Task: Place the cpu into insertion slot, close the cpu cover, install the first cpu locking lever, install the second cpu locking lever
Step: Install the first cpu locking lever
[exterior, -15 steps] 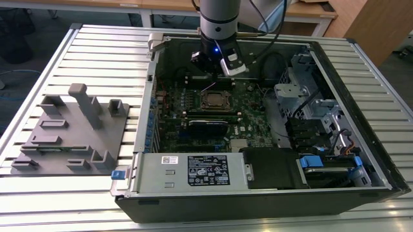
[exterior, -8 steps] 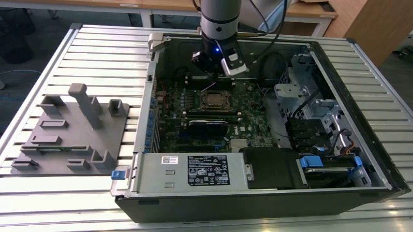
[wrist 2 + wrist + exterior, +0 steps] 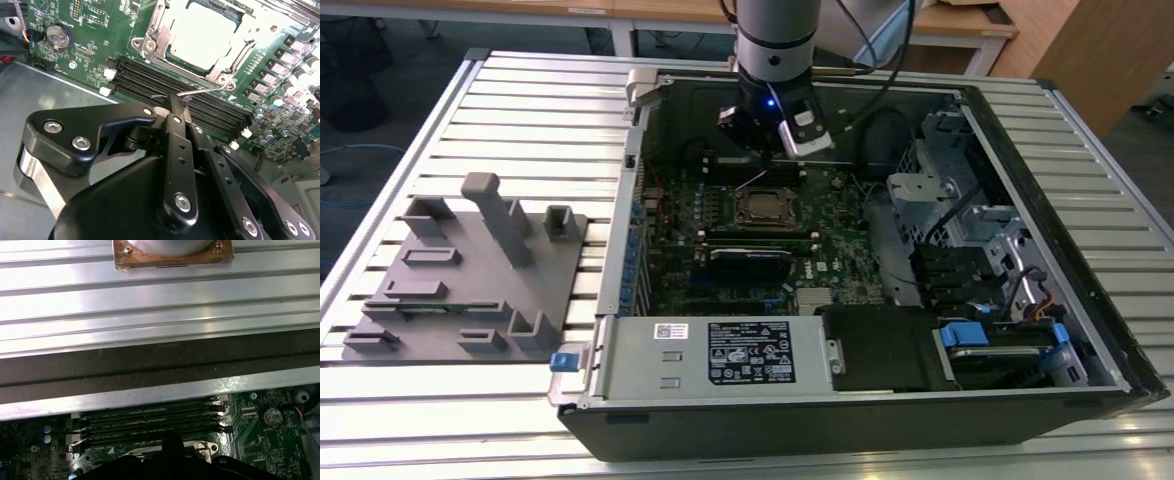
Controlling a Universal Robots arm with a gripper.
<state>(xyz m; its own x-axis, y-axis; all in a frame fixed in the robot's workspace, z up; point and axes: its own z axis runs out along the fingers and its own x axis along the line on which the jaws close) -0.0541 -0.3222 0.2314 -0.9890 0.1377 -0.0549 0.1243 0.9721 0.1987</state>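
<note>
Reaching straight down with the arm (image 3: 777, 35).
Pinching the gripper (image 3: 179, 106) closed, fingers (image 3: 174, 135) pressed tip to tip, wrist held vertical.

An open computer case (image 3: 1121, 380) is laid on a slatted metal table (image 3: 520, 100). A grey moulded fixture (image 3: 467, 280) is set on the slats at the exterior view's left, apart from the case. Inside, a green motherboard (image 3: 680, 260) is flanked by a power supply box (image 3: 720, 350) on the near side and a drive cage (image 3: 927, 190) on the right. Black memory slots (image 3: 190, 95) and a coin cell battery (image 3: 57, 35) are mounted on the board
</note>
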